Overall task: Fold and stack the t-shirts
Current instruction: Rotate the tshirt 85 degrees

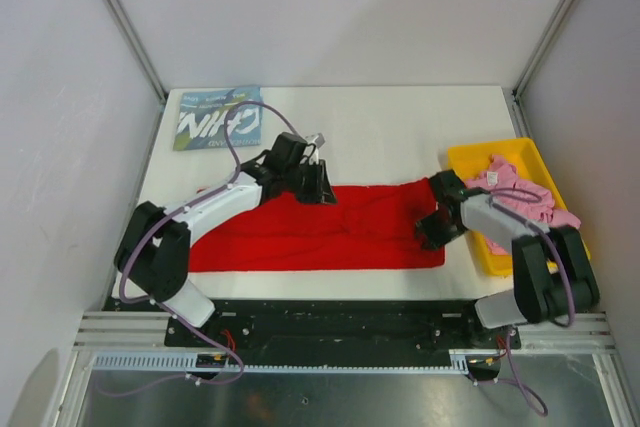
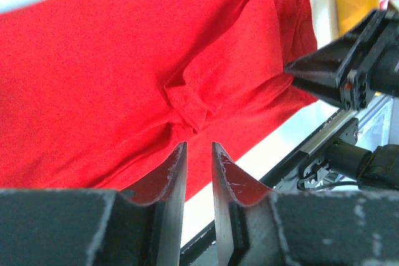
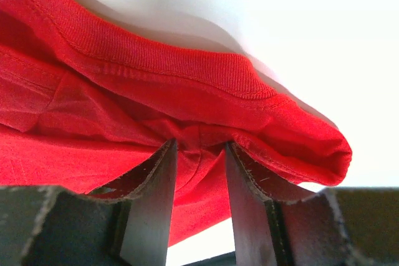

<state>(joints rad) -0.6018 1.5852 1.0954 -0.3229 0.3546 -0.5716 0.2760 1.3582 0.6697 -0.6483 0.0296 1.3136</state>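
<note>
the red shirt [image 1: 300, 237] lies plain side up, spread lengthwise across the middle of the table [image 1: 400, 127]; its left part is flat, and its right part is wrinkled and drawn in between the two arms; it is already folded lengthwise into a long strip.

the right pincer [image 3: 201, 144] is at the shirt's right end; its jaws stand partly apart with red cloth lying beneath the empty gap, just below a ribbed edge, so it does not have hold of that end yet.

the left pincer [image 2: 199, 146] is at the shirt's far edge near the middle; its jaws are down to a narrow slit; the tips hover well above the cloth and hold nothing.

the blue shirt [image 1: 218, 119] lies folded at the far left corner; the pink shirt [image 1: 520, 192] is heaped loose in the tray [image 1: 470, 157] at the right.

step in hand, as i judge it: taking hold of the red shirt for its next fold. the next move calls for both grips to be sure; then the right end should be carried over the flat part with the edges kept level; a one-layer pinch would let the cloth twist.
</note>
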